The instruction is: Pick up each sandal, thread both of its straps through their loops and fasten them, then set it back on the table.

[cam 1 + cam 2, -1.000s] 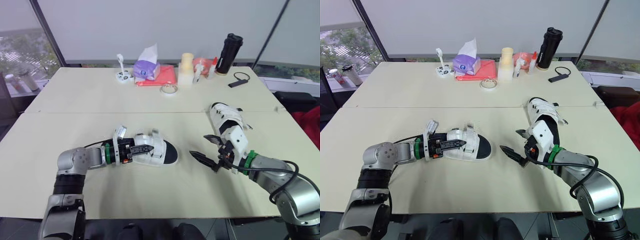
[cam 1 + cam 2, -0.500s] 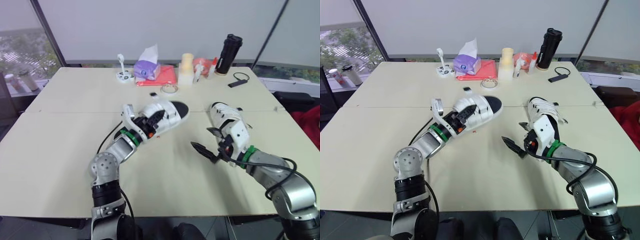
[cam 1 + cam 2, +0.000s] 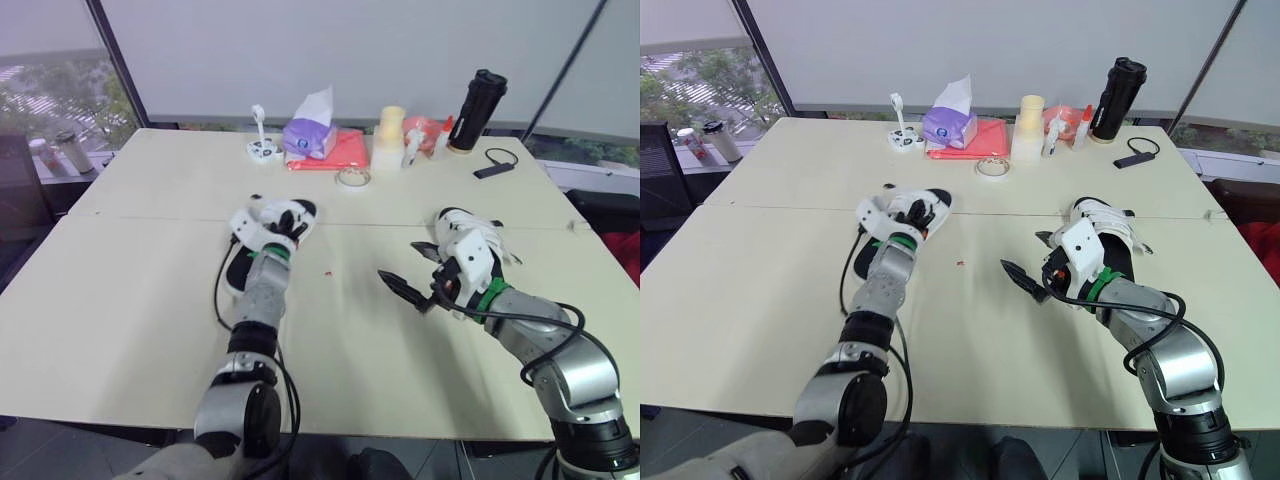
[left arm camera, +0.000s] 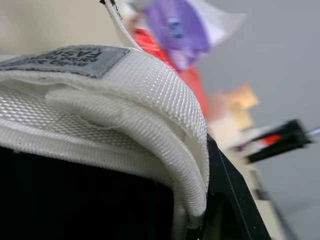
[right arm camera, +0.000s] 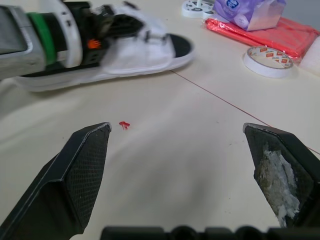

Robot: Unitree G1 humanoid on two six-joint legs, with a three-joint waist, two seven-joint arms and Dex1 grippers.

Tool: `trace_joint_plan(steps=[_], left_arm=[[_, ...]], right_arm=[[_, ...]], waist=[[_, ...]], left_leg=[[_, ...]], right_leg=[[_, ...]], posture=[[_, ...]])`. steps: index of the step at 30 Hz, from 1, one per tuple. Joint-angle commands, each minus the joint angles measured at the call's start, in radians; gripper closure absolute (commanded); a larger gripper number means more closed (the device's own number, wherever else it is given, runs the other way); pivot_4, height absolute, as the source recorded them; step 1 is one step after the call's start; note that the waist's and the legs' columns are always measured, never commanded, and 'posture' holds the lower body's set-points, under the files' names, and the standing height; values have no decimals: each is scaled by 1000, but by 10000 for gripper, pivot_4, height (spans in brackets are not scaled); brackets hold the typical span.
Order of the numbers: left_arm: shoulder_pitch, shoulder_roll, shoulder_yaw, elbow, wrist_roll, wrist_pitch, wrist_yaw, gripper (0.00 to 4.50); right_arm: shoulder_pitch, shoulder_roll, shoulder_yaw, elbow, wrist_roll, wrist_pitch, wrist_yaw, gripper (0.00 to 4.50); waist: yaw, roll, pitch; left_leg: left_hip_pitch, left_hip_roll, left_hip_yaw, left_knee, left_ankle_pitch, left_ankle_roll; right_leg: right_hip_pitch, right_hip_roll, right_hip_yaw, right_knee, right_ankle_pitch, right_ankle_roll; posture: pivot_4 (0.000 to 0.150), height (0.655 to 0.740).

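Note:
A white sandal (image 3: 278, 216) with a black insole is at the table's middle seam, and my left gripper (image 3: 268, 228) is shut on its strap. In the right wrist view the sandal (image 5: 150, 47) lies low against the tabletop, and I cannot tell whether it touches. The left wrist view shows the white woven strap (image 4: 125, 100) close up over a black finger (image 4: 227, 192). My right gripper (image 3: 405, 285) hovers open right of centre with nothing between its fingers (image 5: 85, 165). The second white sandal (image 3: 468, 232) lies just behind the right wrist.
Along the far edge stand a purple tissue pack (image 3: 310, 135), a red folder (image 3: 338, 150), a tape roll (image 3: 352, 177), cream cups (image 3: 390, 135), a black bottle (image 3: 480, 97) and a small black device (image 3: 495, 170). A tiny red mark (image 3: 328, 271) is on the table between the grippers.
My left arm has swung forward, carrying the sandal from the near middle of the table to the centre seam. The right gripper has stayed open near the same spot. The camera has shifted.

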State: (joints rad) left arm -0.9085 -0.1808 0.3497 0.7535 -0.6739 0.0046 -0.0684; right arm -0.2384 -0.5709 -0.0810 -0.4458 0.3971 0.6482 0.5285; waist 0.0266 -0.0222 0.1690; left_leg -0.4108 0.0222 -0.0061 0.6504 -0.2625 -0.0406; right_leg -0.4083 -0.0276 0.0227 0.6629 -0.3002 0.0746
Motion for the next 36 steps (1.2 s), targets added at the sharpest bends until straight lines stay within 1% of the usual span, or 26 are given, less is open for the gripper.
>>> trace_joint_plan(steps=[1,3,8,10,11,13,14,15,16,17,19,21,22,24,25,27,28,31,32,33,35,36], left_arm=[[-96,-162,13,56,-38,-64,-42,44440],[-127,-167,24,103,-54,-84,-48,44440],[-158,-165,30,208,-48,-118,-42,44440],[-158,-156,25,236,-40,-121,-47,35504],[-157,-154,23,241,-38,-121,-50,32254],[-147,-150,14,232,-29,-126,-47,22558],[-138,-148,9,220,-22,-124,-39,18304],[-124,-143,2,199,-14,-114,-23,12998],[-104,-137,-11,166,-4,-86,-5,5812],[-79,-130,-24,119,-2,-39,20,2970],[14,-102,-79,-82,-11,136,76,2970],[145,-47,-168,-351,-17,337,138,2970],[208,-17,-198,-477,-50,431,154,2970],[308,41,-210,-688,-123,607,217,2970],[340,75,-207,-761,-161,713,253,2970],[395,130,-179,-876,-225,861,312,2970],[414,165,-172,-920,-257,926,318,2970],[487,297,-183,-1076,-318,1047,253,2970],[504,325,-190,-1108,-328,1068,238,2970],[530,382,-220,-1163,-311,1071,187,2970],[641,589,-292,-1325,-270,1046,-27,2970],[690,666,-312,-1382,-258,1025,-113,2970]], right_arm=[[8,3,-14,-42,-1,-7,-15,0],[11,4,-15,-44,-1,-8,-21,0],[9,4,-12,-39,-1,-12,-25,0],[7,4,-11,-36,-2,-14,-27,0],[7,5,-11,-35,-3,-15,-28,0],[4,6,-10,-30,-4,-18,-28,0],[2,7,-8,-28,-5,-19,-29,0],[1,9,-5,-26,-6,-20,-30,0],[2,11,-3,-27,-6,-20,-31,0],[4,12,-2,-28,-7,-21,-33,0],[10,13,-4,-30,-7,-23,-32,0],[20,11,-8,-26,-7,-30,-28,0],[26,10,-9,-25,-7,-33,-26,0],[34,11,-9,-19,-8,-41,-24,0],[38,13,-9,-16,-8,-46,-22,0],[43,16,-9,-8,-9,-54,-20,0],[45,17,-10,-5,-8,-56,-19,0],[59,24,-28,0,11,-51,-16,0],[64,27,-36,1,18,-49,-15,0],[72,30,-51,0,32,-42,-14,0],[105,30,-112,-6,90,-13,-1,0],[122,28,-136,-10,114,-2,7,0]], waist=[[-3,0,0],[-12,0,0],[-16,0,0],[-16,0,0],[-16,0,0],[-16,0,0],[-15,0,0],[-15,0,0],[-15,0,0],[-15,0,0],[-16,0,0],[-23,1,0],[-29,2,-1],[-34,2,-1],[-35,2,-1],[-36,2,-1],[-37,2,-1],[-39,2,-1],[-38,2,-1],[-37,2,-1],[-39,2,-1],[-40,3,-2]], left_leg=[[0,0,0,0,0,0],[0,0,0,0,0,0],[1,0,0,0,0,0],[1,0,0,0,0,0],[1,0,0,0,0,0],[1,0,0,0,0,0],[1,0,0,0,0,0],[1,0,0,0,0,0],[1,0,0,0,0,0],[1,0,0,0,0,0],[1,0,0,0,0,0],[1,1,-1,-1,0,0],[2,2,-2,-1,0,0],[3,6,-2,-2,2,-4],[2,6,-2,-2,2,-4],[3,6,-3,-1,1,-2],[3,6,-3,0,2,-3],[7,5,-3,2,2,-2],[7,5,-3,2,2,-2],[7,5,-3,1,2,-2],[6,5,-3,1,2,-3],[6,5,-3,1,2,-3]], right_leg=[[0,0,0,0,0,0],[0,0,0,0,0,0],[0,1,0,1,0,0],[0,1,0,1,0,0],[0,1,0,1,0,0],[0,1,0,1,0,0],[0,1,0,1,0,0],[0,1,0,1,0,0],[0,1,0,2,0,0],[0,1,0,1,0,0],[0,1,0,1,0,0],[0,1,2,2,0,0],[0,1,2,2,0,0],[0,0,5,4,0,0],[-1,0,5,3,0,0],[0,0,5,4,0,0],[1,1,5,6,0,0],[4,1,4,7,0,0],[4,1,4,7,0,0],[4,1,4,7,0,0],[4,1,4,7,0,0],[4,2,5,6,0,0]], posture=[[1500,7400],[1500,7400],[1500,7400],[1500,7400],[1500,7400],[1500,7400],[1500,7400],[1500,7400],[1500,7400],[1500,7400],[1500,7400],[1500,7400],[1500,7400],[1500,7400],[1500,7400],[1500,7400],[1500,7400],[1500,7400],[1500,7400],[1500,7400],[1500,7400],[1500,7400]])
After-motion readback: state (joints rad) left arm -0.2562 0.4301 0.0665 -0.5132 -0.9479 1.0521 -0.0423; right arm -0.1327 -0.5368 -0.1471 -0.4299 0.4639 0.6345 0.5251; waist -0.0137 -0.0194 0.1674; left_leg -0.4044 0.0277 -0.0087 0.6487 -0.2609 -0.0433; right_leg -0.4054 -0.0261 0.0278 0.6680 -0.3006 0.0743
